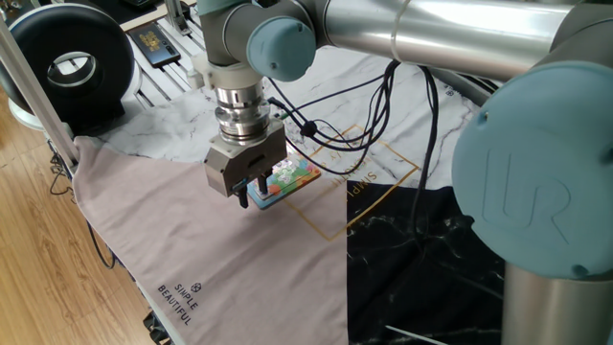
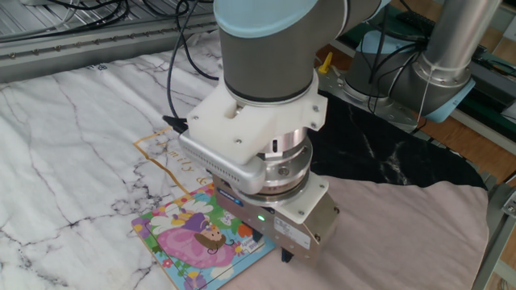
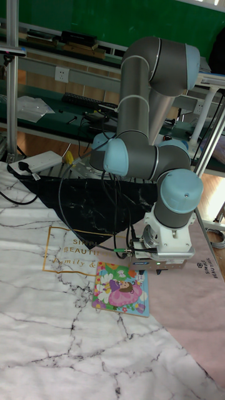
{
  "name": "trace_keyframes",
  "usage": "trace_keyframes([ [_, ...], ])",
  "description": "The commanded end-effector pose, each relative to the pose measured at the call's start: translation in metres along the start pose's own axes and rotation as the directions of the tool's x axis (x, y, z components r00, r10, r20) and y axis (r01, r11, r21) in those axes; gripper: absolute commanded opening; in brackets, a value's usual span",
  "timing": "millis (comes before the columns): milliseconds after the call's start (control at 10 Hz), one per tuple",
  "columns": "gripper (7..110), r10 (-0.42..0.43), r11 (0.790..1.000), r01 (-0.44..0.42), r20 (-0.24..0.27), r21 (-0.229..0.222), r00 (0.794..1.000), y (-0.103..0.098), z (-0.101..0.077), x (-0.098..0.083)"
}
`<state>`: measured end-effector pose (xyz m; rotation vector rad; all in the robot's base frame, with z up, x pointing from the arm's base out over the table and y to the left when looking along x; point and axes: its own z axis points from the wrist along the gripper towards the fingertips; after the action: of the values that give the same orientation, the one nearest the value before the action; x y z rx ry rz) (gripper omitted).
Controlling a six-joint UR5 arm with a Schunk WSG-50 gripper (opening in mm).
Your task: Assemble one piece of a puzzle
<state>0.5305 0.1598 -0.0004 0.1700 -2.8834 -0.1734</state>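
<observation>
The puzzle (image 3: 121,288) lies flat on the marble cloth, the gripper (image 1: 249,191) right over its edge. Its fingers are open and empty. Press straight down, gently, keeping the board from sliding.

Silver arm (image 1: 450,34), pale-blue joint caps, embossed UR logo, black cables; grey gripper (image 1: 251,185), green LED.

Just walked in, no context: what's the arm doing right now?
The UR5 arm has its end effector down at one edge of a small colourful puzzle, which lies flat where the marble-print cloth meets a pinkish-grey cloth. It seems to be hovering there. The fingers are open and hold nothing.
</observation>
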Motion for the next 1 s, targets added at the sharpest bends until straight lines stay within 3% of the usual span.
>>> trace_keyframes([
  [0, 44, 0.007, 1.000, -0.007, -0.009, -0.020, 1.000, 0.002, 0.000, 0.002],
  [300, 44, 0.004, 1.000, -0.004, 0.003, -0.019, 1.000, 0.001, 0.000, -0.003],
  [500, 44, -0.011, 1.000, 0.011, 0.040, -0.014, 0.999, 0.000, 0.000, -0.012],
  [900, 44, 0.001, 0.999, 0.003, 0.095, -0.042, 0.995, 0.017, -0.006, 0.005],
])
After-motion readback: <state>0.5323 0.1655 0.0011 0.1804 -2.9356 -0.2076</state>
